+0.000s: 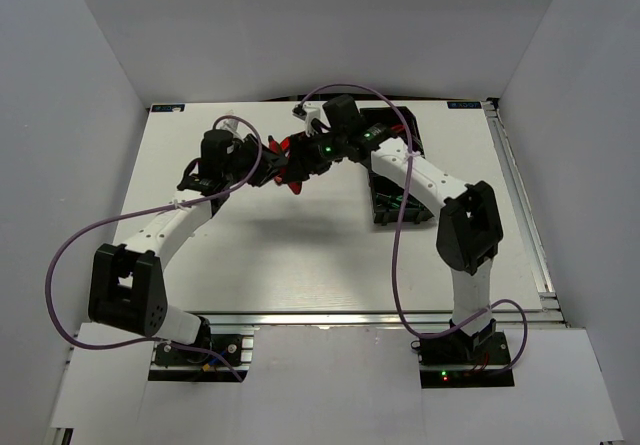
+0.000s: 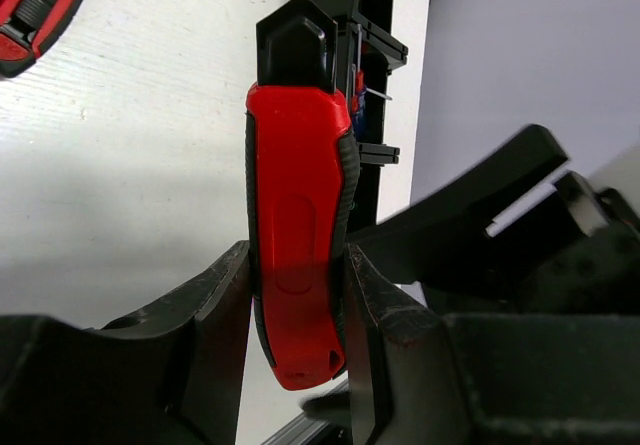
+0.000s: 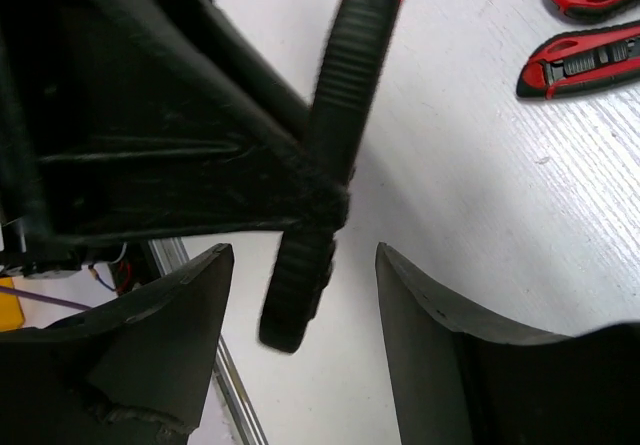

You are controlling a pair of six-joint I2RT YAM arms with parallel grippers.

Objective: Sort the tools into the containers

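Observation:
My left gripper (image 2: 298,260) is shut on a red-and-black cutter (image 2: 298,205) and holds it above the table, black nose pointing away. In the top view it (image 1: 262,162) meets my right gripper (image 1: 303,168) at the far middle of the table. My right gripper (image 3: 305,255) is open, and the black ribbed end of the held cutter (image 3: 318,215) hangs between its fingers, touching neither. Two more red cutters (image 3: 585,60) lie on the table beyond it. The black tray (image 2: 350,25) stands ahead of the left gripper, with blue-and-red screwdrivers (image 2: 357,90) in it.
The tray (image 1: 392,205) sits right of centre, mostly under my right arm. Another red cutter (image 2: 35,5) lies at the left wrist view's top left. White walls enclose the table, and a metal rail (image 1: 525,215) runs along its right edge.

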